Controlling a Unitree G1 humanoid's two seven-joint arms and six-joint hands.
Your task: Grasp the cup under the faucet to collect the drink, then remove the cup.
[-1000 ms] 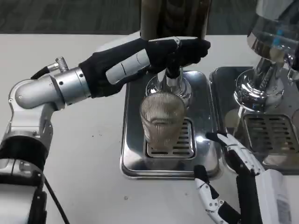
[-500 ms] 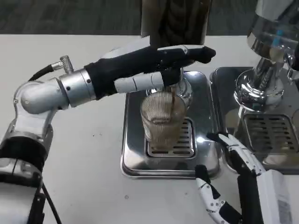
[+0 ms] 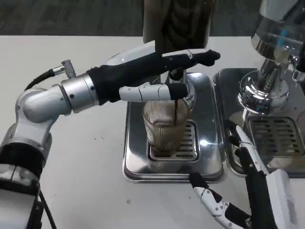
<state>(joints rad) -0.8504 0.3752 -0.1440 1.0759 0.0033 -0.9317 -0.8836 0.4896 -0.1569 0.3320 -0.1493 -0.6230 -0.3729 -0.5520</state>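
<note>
Left hand (image 3: 152, 71) lies over the tap (image 3: 175, 76), fingers held out straight. Dark drink streams into the cup (image 3: 166, 125) on the drip tray (image 3: 209, 119). Right hand (image 3: 240, 191) waits near, fingers apart, holding nothing.

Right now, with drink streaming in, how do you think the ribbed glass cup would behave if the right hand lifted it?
The cup looks like clear ribbed glass, so probably rigid and breakable, though the ribs may aid grip. It is tall for its base and partly filled with dark liquid, so likely bottom-heavy yet apt to slosh if tilted. The right hand waits beside the drip tray.
</note>
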